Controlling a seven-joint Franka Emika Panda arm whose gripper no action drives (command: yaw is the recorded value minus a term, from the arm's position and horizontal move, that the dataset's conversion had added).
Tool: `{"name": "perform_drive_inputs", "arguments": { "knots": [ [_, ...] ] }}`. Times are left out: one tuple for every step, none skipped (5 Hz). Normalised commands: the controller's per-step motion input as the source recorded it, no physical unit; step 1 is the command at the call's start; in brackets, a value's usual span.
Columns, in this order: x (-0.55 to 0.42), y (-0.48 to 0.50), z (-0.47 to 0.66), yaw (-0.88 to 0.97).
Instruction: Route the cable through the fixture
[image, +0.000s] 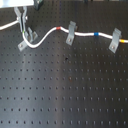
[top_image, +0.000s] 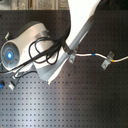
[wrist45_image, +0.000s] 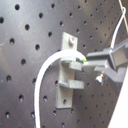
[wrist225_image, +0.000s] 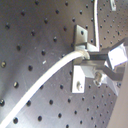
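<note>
White cable (image: 52, 32) runs across black perforated board, you see it in first exterior view snaking from upper left through two of three grey metal clip fixtures, the left one still empty. Red band on cable just before middle fixture (image: 71, 32); blue band between middle fixture and fixture at first exterior view's right (image: 115, 40). Cable dips in low curve between left fixture (image: 27, 40) and middle one. Both wrist views: upright grey bracket (wrist45_image: 69, 70), two prongs, bolted to board; cable (wrist225_image: 47, 75) is held in gripper's fingertips beside the prongs, green mark at that spot.
</note>
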Motion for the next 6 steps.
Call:
{"name": "perform_drive_inputs", "arguments": {
  "knots": [
    [-0.286,-0.184,-0.31,-0.37],
    [-0.281,-0.139,-0.18,-0.67],
    [-0.060,-0.246,-0.02,-0.69],
    [-0.026,-0.010,0.00,0.00],
    [-0.418,-0.187,0.04,-0.34],
    [-0.376,-0.085,0.05,-0.23]
  ]
}}
